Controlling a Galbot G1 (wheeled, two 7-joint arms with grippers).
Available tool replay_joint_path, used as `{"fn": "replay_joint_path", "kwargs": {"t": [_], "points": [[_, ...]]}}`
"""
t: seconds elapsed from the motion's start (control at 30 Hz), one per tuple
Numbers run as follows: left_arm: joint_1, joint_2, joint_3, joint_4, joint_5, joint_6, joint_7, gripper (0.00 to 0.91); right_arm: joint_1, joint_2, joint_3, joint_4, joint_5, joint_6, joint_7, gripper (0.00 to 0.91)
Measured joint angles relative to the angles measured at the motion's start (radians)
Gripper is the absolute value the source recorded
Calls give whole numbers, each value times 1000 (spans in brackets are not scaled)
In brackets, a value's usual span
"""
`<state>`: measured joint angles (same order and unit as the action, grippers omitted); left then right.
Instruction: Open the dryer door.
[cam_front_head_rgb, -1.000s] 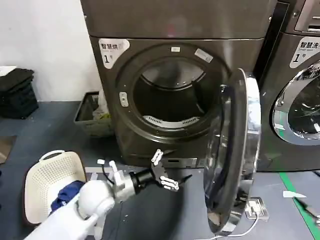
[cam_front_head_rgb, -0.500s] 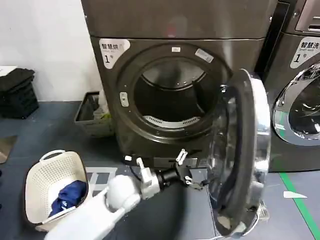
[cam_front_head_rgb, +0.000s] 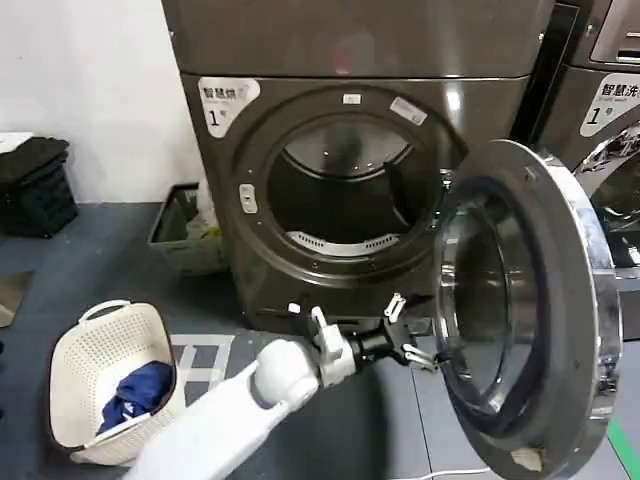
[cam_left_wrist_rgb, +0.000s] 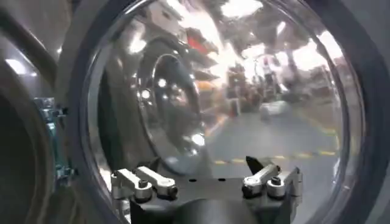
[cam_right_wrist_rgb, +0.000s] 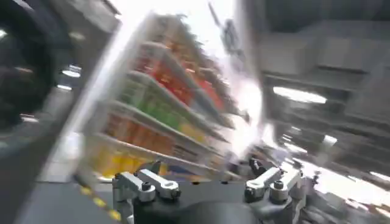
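Note:
The dryer door stands swung out to the right of the dryer, its grey inner side and clear bowl-shaped window turned toward me. The drum opening is uncovered. My left gripper is open, low in front of the dryer, right at the near lower rim of the door's inner side; whether it touches the rim I cannot tell. In the left wrist view the open gripper faces the door's window from close by, with nothing between its fingers. My right gripper is open and empty, facing blurred shelving.
A white laundry basket holding blue cloth sits on the floor at the left. A small green bin stands beside the dryer and black crates at the far left. The neighbouring machine stands behind the open door.
The door has swung further out to the right, showing more of its inner side. My left gripper has moved right and forward along with the door's lower rim.

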<state>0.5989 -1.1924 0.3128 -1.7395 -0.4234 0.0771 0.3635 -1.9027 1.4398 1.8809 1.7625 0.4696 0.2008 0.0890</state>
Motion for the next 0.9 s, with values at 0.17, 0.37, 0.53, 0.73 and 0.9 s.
{"fn": "replay_joint_path", "kwargs": {"t": [0.17, 0.37, 0.53, 0.73, 0.9], "points": [[-44, -42, 35, 45, -5, -10, -2, 907, 4, 20, 32, 3, -9, -26, 54, 907], [-113, -95, 79, 119, -7, -34, 2, 907, 23, 48, 63, -10, -20, -11, 72, 907], [-172, -144, 107, 190, -12, -40, 4, 907, 35, 78, 68, -23, -44, 23, 74, 907], [-228, -198, 124, 261, -13, -48, 3, 907, 48, 111, 69, -12, -50, 30, 89, 907], [-262, -238, 126, 320, -8, -37, -29, 907, 61, 129, 77, -11, -70, 37, 107, 907]]}}
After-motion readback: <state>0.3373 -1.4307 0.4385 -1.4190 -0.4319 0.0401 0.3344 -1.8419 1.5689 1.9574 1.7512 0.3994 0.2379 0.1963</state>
